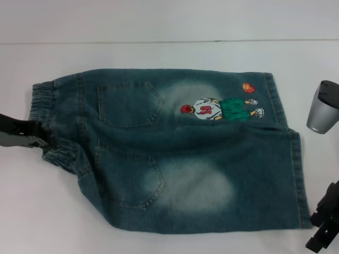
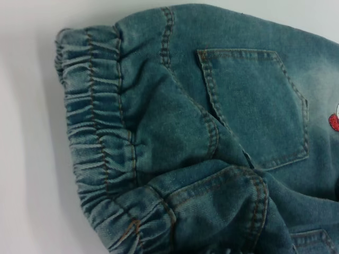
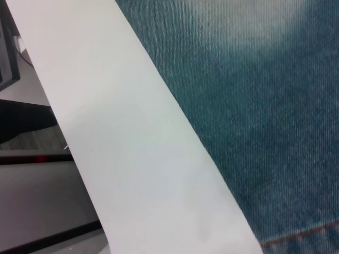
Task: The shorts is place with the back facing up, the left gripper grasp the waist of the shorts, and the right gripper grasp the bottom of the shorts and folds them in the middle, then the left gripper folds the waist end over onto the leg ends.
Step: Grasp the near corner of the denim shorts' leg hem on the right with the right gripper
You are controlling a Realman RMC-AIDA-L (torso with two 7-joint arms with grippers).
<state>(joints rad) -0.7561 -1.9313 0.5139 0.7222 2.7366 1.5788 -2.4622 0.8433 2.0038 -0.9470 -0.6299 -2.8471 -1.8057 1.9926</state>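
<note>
The shorts (image 1: 180,159) lay flat on the white table (image 1: 159,26) with the back facing up, so both back pockets showed. One pocket (image 1: 130,103) sat farther from the robot and the other pocket (image 1: 132,180) sat nearer. A small cartoon basketball player (image 1: 220,109) was printed on the far leg, with an orange ball (image 1: 248,87) just beside it. Pale worn patches showed on both legs. The waist (image 1: 50,119) was on the robot's left side, all wrinkled and bunched up. The bottom of the shorts (image 1: 299,180) was on the right side, flat and straight. The left gripper (image 1: 37,138) was at the waist, and its black fingers were pinching the wrinkled band, which puckered there. The right gripper (image 1: 326,230) was near the corner of the near leg's hem, just beside the cloth, and its fingers were spread. A grey arm part (image 1: 324,108) showed at the right edge, apart from the shorts.
</note>
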